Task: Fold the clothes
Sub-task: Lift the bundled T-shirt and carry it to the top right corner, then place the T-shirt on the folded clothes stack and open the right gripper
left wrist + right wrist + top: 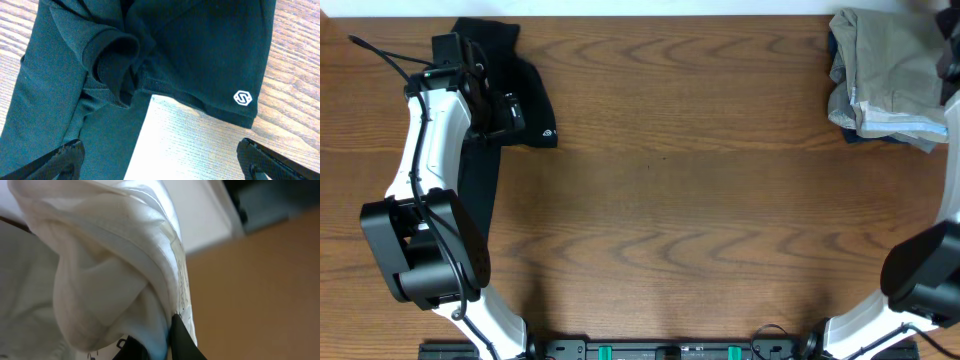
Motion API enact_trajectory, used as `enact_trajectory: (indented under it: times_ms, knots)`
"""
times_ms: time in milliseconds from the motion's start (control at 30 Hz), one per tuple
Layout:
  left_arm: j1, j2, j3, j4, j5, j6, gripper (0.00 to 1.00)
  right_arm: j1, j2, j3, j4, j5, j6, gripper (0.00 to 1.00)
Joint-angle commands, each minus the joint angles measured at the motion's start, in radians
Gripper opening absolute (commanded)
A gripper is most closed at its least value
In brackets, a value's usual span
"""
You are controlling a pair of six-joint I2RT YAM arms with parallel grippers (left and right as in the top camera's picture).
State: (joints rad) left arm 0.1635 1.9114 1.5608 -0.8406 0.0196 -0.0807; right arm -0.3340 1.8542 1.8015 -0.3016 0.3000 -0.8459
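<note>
A long black garment (532,105) with a tiny white logo (549,133) lies at the table's far left, partly under my left arm. In the left wrist view its bunched cloth (200,50) and logo (243,98) lie just ahead of my left gripper (160,150), which is open and empty above it. A crumpled white garment (885,70) sits at the far right corner. My right gripper (167,332) is shut on a fold of this white cloth (100,270). No green logo shows.
The brown wooden table (700,220) spreads between the two garments. A dark piece of cloth (834,42) peeks from under the white pile. My right arm's base (920,270) stands at the front edge, right of the middle.
</note>
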Motion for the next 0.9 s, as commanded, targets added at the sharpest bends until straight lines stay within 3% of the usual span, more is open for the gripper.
enact_trajectory:
  times_ms: [0, 500, 867]
  knots:
    - [0.003, -0.003, -0.001, -0.003, -0.002, -0.038, 0.98, -0.041, 0.054, 0.01, 0.004, 0.097, 0.116, 0.01]
    - [0.003, -0.003, -0.001, 0.002, -0.002, -0.056, 0.98, -0.061, 0.195, 0.01, 0.025, 0.234, 0.196, 0.01]
    - [0.003, -0.003, -0.001, 0.002, -0.002, -0.056, 0.98, 0.034, 0.261, 0.01, -0.068, -0.005, 0.358, 0.01]
